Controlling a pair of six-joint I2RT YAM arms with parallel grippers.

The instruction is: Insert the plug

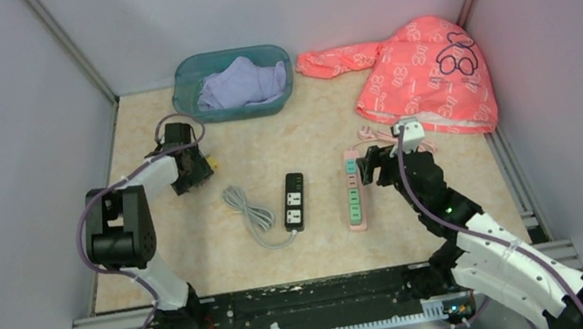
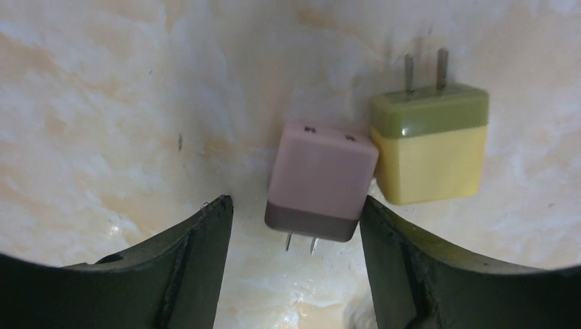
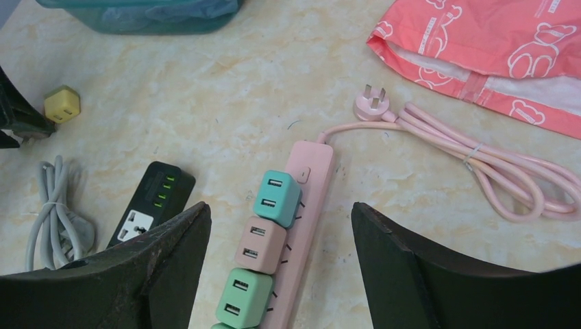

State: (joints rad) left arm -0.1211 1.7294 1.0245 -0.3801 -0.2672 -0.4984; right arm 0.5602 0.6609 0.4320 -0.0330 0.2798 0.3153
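Your left jaws stand open around the pink plug (image 2: 320,179) lying on the table (image 2: 103,103); it touches the yellow plug (image 2: 431,147), so centre first and close on the pink one alone. Your right jaws hang open over the pink power strip (image 3: 312,171)

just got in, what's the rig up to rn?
The left gripper is open over a pink charger plug lying on the table beside a yellow charger; its fingers flank the plug but haven't closed. The right gripper, also open, hangs over the pink power strip, which already carries several USB adapters. The black power strip lies between the arms. Nothing is held yet.
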